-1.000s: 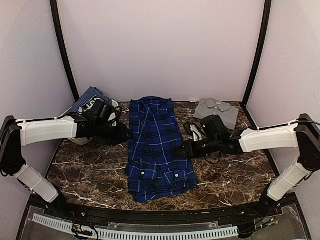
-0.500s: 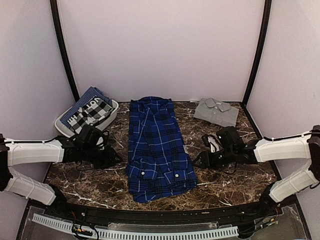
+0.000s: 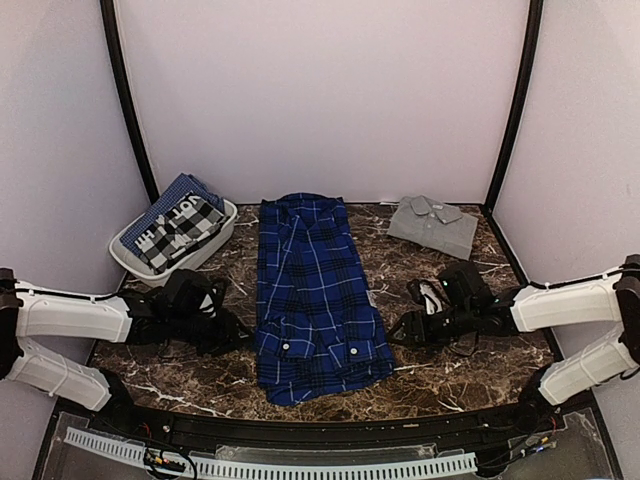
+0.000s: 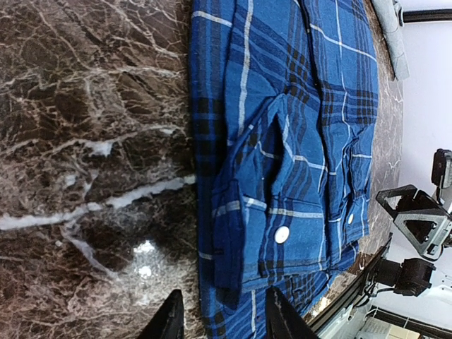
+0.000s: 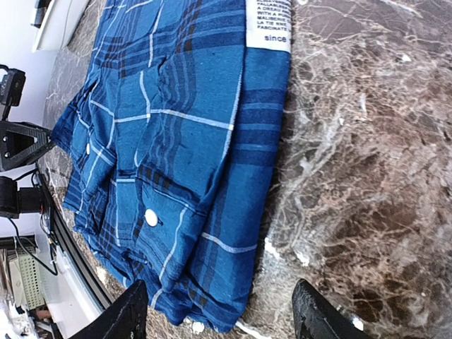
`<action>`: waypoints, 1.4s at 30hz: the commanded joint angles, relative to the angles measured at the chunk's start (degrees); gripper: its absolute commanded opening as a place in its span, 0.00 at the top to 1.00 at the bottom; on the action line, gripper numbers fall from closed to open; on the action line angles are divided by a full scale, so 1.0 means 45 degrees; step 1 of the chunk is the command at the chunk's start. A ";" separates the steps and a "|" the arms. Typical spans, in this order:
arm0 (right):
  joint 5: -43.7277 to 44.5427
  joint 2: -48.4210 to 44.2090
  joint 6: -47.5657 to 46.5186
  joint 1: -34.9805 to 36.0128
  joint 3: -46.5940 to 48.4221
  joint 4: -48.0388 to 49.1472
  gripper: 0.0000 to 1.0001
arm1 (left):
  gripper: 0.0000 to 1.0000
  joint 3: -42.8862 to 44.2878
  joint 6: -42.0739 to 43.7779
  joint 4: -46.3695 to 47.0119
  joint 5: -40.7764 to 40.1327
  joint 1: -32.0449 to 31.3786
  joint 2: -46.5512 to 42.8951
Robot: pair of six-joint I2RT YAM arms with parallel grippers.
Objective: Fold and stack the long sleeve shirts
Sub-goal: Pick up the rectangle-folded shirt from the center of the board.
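White plastic basket (image 3: pixel 222 232) of checked cloth sits well beyond your left hand (image 3: pixel 232 330), off to its outer side; leave it alone. That hand hangs low over the dark brown marble worktop (image 3: pixel 180 370), fingers apart and nothing between them.

Just inboard of it is the near left edge of the royal-blue and black plaid button-up shirt (image 3: pixel 310 280). The shirt lies between your two hands as a long narrow strip, sleeves folded in, with the buttoned cuffs at the near end.

The step looks like taking the two near corners and folding that end away from you. The edge ahead of your left fingers (image 4: pixel 169 321) is several layers thick, so slide one finger under the whole stack, cuff included, before you pinch. A shallow bite would likely lift only the top layer and spoil the fold.

Your right hand (image 3: pixel 398 330) is likewise spread and empty, just beside the opposite near edge, with a white care label (image 5: pixel 268 25) further along that edge. Match its bite to the left, then lift and carry both corners together.

Well beyond the right hand, the plain grey collared shirt (image 3: pixel 432 225) lies already folded, probably the base of the stack.
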 commanded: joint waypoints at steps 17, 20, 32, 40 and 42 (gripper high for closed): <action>-0.0554 0.2143 0.0916 0.0528 -0.0218 0.2851 0.34 | 0.60 0.0464 0.0382 0.0370 0.0027 -0.0373 0.0962; -0.0507 0.2507 0.1004 0.0831 -0.0051 0.2964 0.35 | 0.57 0.0268 0.0437 0.0273 -0.0176 -0.0378 0.0430; -0.0731 0.3775 0.1656 0.1899 0.0421 0.3600 0.50 | 0.57 -0.0418 -0.0092 0.1512 0.0998 -0.0538 0.1739; -0.1124 0.3600 0.2339 0.2014 0.0057 0.4259 0.65 | 0.62 0.0005 -0.0859 0.1331 0.1336 -0.0878 0.2797; -0.1225 0.3587 0.2410 0.2032 0.0079 0.4381 0.68 | 0.68 0.0005 -0.1128 0.1367 0.1396 -0.0902 0.2933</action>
